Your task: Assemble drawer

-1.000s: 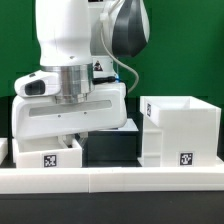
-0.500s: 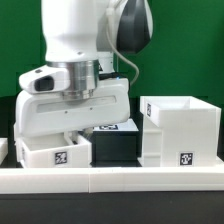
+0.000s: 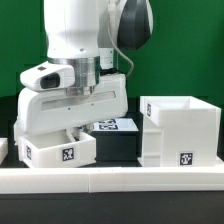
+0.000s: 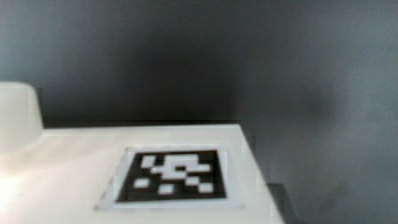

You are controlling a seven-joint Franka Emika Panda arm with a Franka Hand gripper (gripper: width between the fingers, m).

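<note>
My gripper (image 3: 72,134) reaches down into a shallow white tray (image 3: 45,152) with a black-and-white tag at the exterior view's left. It is shut on the tray's wall and holds it low over the table. The fingertips are hidden behind the tray. The large boxy casing (image 3: 180,130) stands open-topped at the exterior view's right, with a tag on its front. The wrist view is blurred and shows a white face with a tag (image 4: 175,175) close up. My fingers do not show there.
The marker board (image 3: 115,126) lies on the black table between tray and casing. A low white rail (image 3: 110,180) runs along the front edge. A white part (image 3: 3,148) is cut off at the exterior view's left edge. A green wall stands behind.
The gripper and the tray have moved a little toward the exterior view's right and slightly up. The marker board behind has come into sight.
</note>
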